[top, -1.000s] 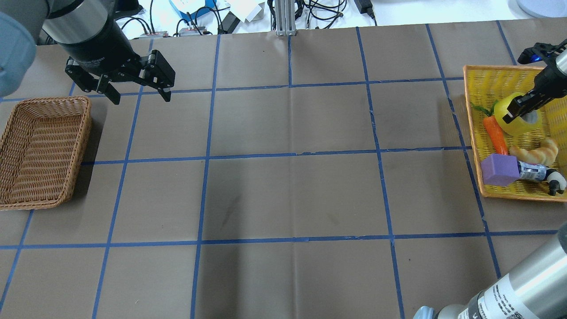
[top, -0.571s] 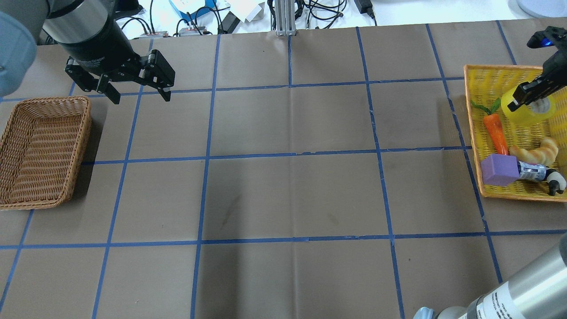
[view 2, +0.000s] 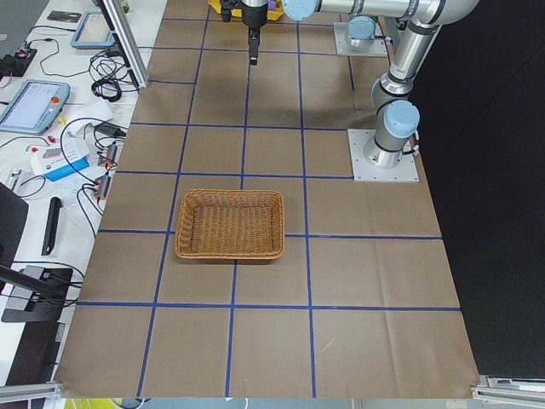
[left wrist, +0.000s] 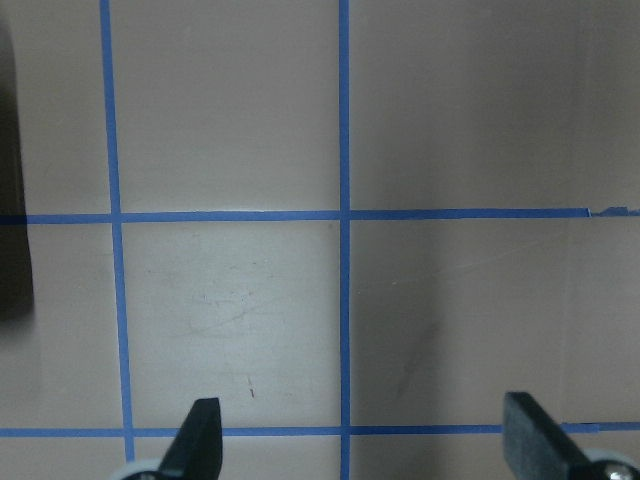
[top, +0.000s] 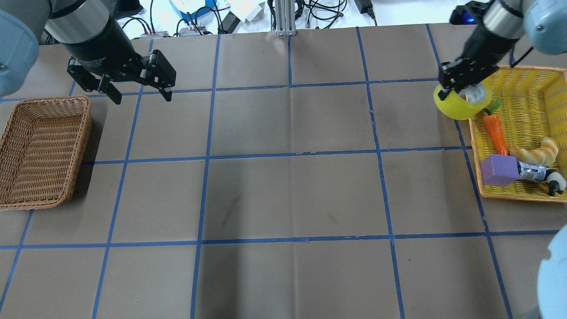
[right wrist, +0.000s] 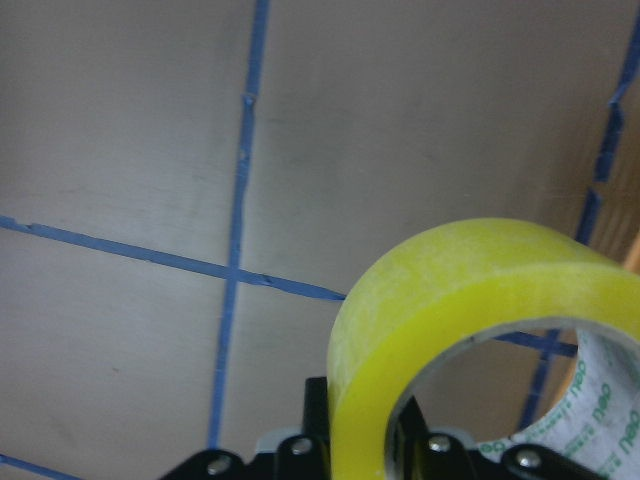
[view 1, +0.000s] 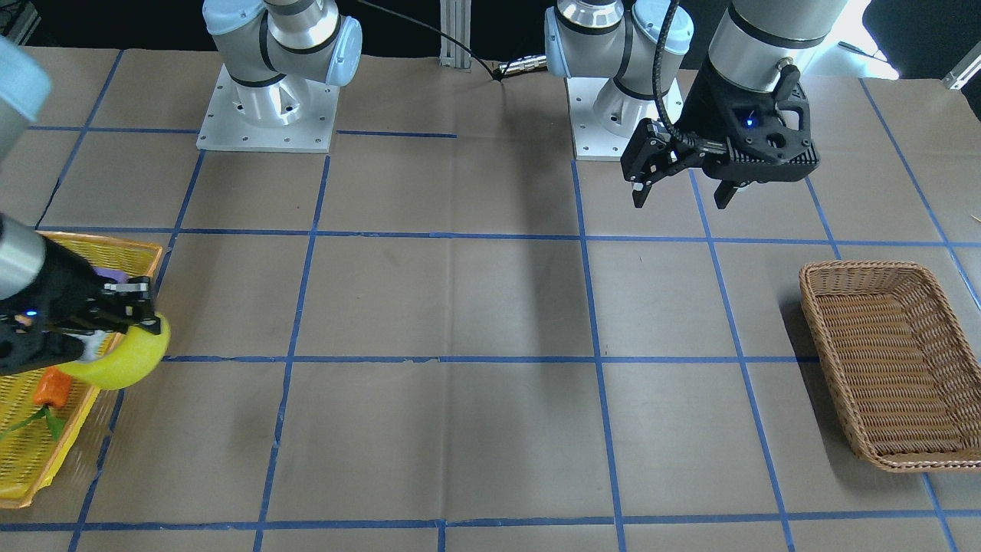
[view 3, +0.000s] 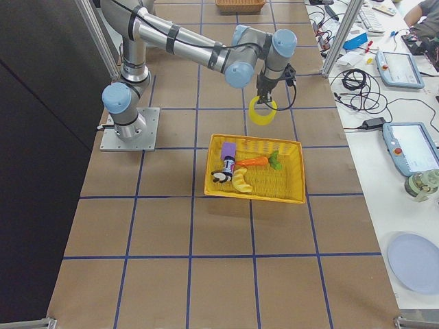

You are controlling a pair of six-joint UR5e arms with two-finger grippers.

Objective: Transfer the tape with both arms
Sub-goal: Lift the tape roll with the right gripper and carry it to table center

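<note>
The yellow tape roll [top: 460, 106] hangs in the air at the left rim of the yellow basket [top: 538, 84], held by my right gripper [top: 460, 84], which is shut on its wall. It also shows in the front view [view 1: 126, 356], the right side view [view 3: 261, 112] and close up in the right wrist view [right wrist: 450, 320]. My left gripper [top: 141, 93] is open and empty, hovering above the table just beyond the brown wicker basket [top: 40, 150]; its fingertips [left wrist: 205, 435] show over bare table.
The yellow basket holds an orange carrot [top: 495, 133], a purple block [top: 498, 170], a croissant [top: 536, 153] and a small panda toy [top: 553, 180]. Blue tape lines grid the brown table. Cables and boxes lie beyond the far edge.
My right gripper has lifted the tape out of the yellow basket and carried it left, over the basket's left rim. The left arm has stayed in place.
</note>
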